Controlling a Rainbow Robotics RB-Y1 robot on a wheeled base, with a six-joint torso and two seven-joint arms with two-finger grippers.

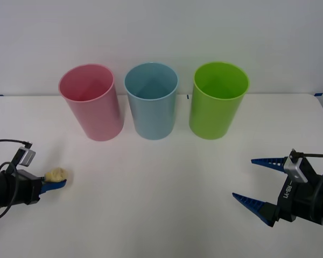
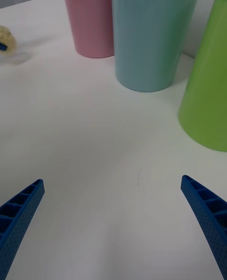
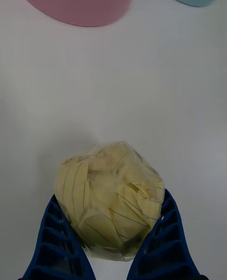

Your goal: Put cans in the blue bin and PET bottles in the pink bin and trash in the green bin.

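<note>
Yellow crumpled paper, the trash (image 3: 109, 199), squeezed between the two blue ribbed fingers (image 3: 52, 242) of the left gripper (image 1: 57, 180), low over the white table (image 1: 161, 183) at its left side, well in front of the pink bin (image 1: 91, 102). Thin dark lines on the paper, like ruled note paper; no words to read on it. Lower part of the ball tucked behind the fingers.

Three bins standing upright in a row at the back of the table: pink on the left, the blue bin (image 1: 151, 100) in the middle, the green bin (image 1: 218, 100) on the right. Near each other but not touching. All smooth and plain, no labels or writing. Insides partly seen from above, with nothing to make out in them. Only the bottoms of the pink and blue bins caught by the left wrist camera, cut off at the edge.

Right gripper (image 1: 258, 183) raised at the right side of the table, fingers spread wide apart, holding nothing, well in front of the green bin.
</note>
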